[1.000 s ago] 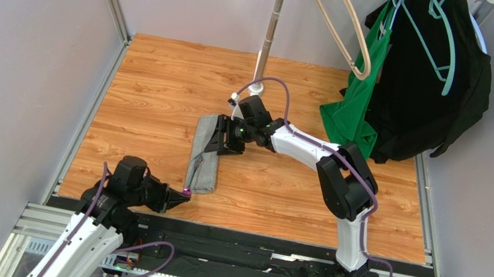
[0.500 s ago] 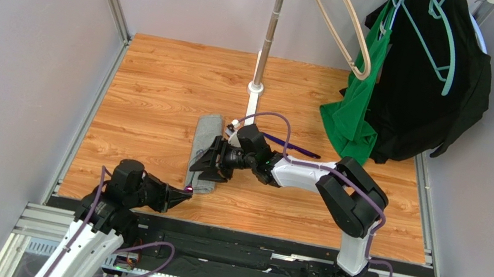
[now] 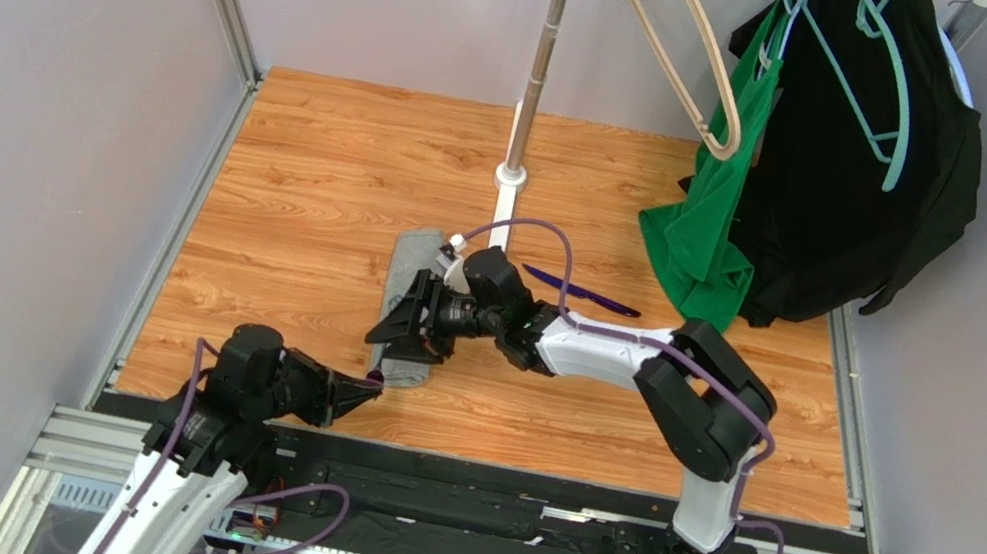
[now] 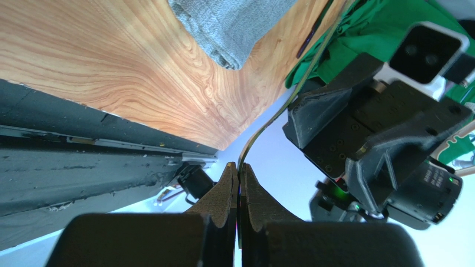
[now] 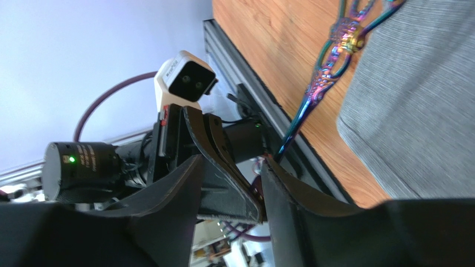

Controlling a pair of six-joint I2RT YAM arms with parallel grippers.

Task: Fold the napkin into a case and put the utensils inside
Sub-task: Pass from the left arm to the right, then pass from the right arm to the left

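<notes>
The napkin [image 3: 414,263] lies on the wooden table as a narrow folded grey strip, the case; it also shows in both wrist views [image 4: 231,25] [image 5: 415,94]. My left gripper [image 3: 365,386] [image 4: 238,166] is shut on the thin handle of the iridescent fork [image 5: 325,83], just off the strip's near end. The fork's handle [image 4: 267,119] arches up from the jaws toward the cloth. My right gripper [image 3: 404,338] [image 5: 231,167] stands open over the strip's near end, facing the left gripper. The dark purple utensil [image 3: 582,293] lies to the right of the strip.
A metal pole with a white base [image 3: 513,177] stands behind the napkin. Green [image 3: 710,209] and black [image 3: 856,159] garments hang on hangers at the back right. The black rail [image 3: 494,483] runs along the table's near edge, grey walls on both sides.
My right gripper has travelled along the strip toward its near end, uncovering the purple utensil. The left gripper has eased slightly back, still shut on the fork.
</notes>
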